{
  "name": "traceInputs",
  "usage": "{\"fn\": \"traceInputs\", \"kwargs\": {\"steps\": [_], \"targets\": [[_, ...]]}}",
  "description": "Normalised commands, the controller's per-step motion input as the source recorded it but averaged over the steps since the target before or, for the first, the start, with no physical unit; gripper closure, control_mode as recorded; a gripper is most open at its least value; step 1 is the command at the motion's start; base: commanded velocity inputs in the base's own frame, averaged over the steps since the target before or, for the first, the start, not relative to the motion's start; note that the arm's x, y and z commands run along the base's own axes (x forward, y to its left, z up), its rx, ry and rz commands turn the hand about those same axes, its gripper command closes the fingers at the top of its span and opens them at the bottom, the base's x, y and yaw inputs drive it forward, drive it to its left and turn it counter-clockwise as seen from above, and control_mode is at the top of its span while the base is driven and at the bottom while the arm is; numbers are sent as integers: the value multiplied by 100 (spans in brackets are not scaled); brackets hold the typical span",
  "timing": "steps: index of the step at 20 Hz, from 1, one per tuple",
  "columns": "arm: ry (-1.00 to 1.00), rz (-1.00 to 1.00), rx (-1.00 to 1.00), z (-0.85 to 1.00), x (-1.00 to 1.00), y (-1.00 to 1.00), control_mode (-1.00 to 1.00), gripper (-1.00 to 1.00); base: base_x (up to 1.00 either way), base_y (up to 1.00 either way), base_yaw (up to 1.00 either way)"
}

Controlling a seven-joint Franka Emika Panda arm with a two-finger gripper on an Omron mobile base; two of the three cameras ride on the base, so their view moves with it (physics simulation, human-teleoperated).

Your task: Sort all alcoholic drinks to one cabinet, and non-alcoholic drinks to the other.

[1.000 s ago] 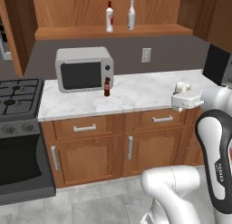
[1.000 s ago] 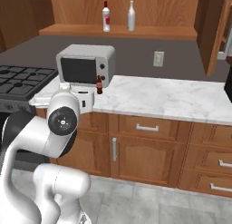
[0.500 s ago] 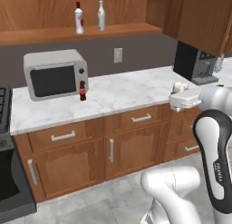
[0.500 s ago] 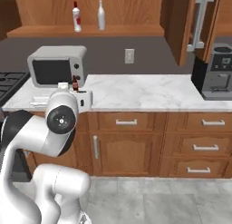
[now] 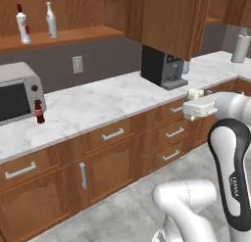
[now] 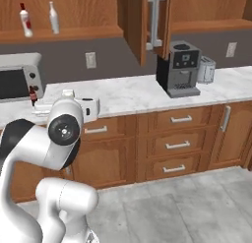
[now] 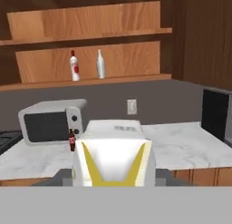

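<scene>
A pale cream-yellow carton sits clamped in the pincer, held out in front of the marble tabletop. It looks light and crushable — best gripped gently across its flat sides. A small cola bottle stands beside the microwave; two tall bottles wait on the shelf — probably glass, slippery.

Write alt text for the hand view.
A pale cream-yellow carton fills the lower centre, close to the camera. Behind it, a small cola bottle stands on the marble counter beside a microwave, and a red-capped white bottle and a plain pale bottle stand on a wooden shelf.
</scene>
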Motion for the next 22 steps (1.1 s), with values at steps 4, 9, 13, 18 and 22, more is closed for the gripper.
{"fn": "traceInputs", "kwargs": {"steps": [4,9,13,18,22], "targets": [[0,0,0,0,0,0,100,100,18,-82,-33],[0,0,0,0,0,0,100,100,17,-82,-31],[0,0,0,0,0,0,100,100,26,-77,-24],[0,0,0,0,0,0,100,100,38,-60,-5],[0,0,0,0,0,0,100,100,71,-41,19]]}}
